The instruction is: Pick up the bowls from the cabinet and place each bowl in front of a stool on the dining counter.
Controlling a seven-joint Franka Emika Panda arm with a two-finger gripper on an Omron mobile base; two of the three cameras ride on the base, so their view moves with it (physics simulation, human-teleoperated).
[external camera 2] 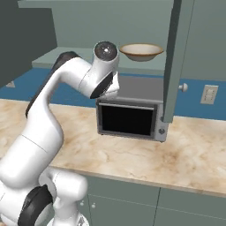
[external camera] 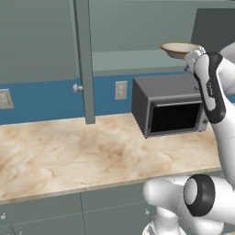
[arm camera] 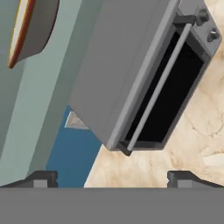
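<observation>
Reaching for the cream-white bowl [arm camera: 30, 30] up-left of your wide-spread, empty fingers [arm camera: 113, 179], pinch its tan rim: it looks rigid, glossy, slippery and breakable.

The cream bowl [external camera 2: 141, 51] looks like smooth glazed ceramic, the microwave [external camera 2: 130, 110] matt grey metal, the worktop [external camera: 92, 151] polished veined marble.
</observation>
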